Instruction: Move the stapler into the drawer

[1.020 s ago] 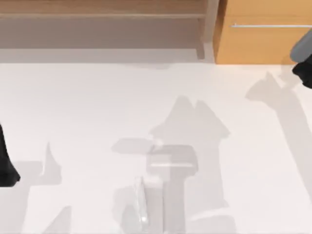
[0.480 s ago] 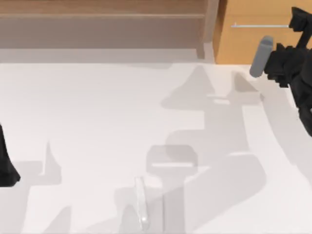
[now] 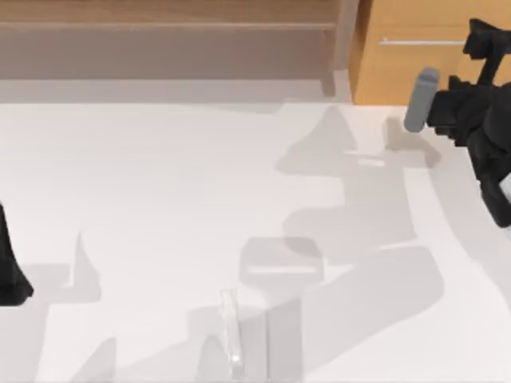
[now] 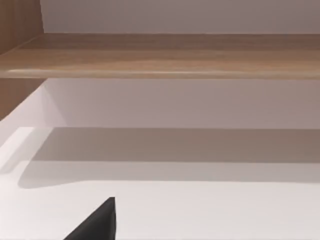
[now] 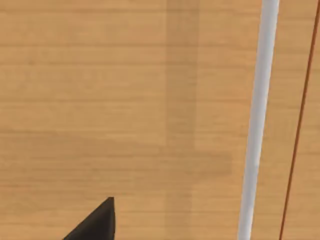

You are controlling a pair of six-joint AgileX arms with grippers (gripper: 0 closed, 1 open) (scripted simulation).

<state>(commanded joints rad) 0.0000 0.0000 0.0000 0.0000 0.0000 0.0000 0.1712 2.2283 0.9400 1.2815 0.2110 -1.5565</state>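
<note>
Lay flat near the front edge of the white surface: stapler, well apart from the shut drawer beside the wooden shelf. Hovered close before the drawer's silver handle: right gripper, finger spread impossible to tell. Parked at the left edge: left gripper.

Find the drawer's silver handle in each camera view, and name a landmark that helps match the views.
Top view: the handle lies horizontal at top right on the drawer, the right claw at its right end.
Right wrist view: the handle is the pale bar across the drawer's wooden front.
Left wrist view: faces the shelf; the left arm is parked at the table's left.
Shared landmark: the drawer's orange-brown front.
</note>
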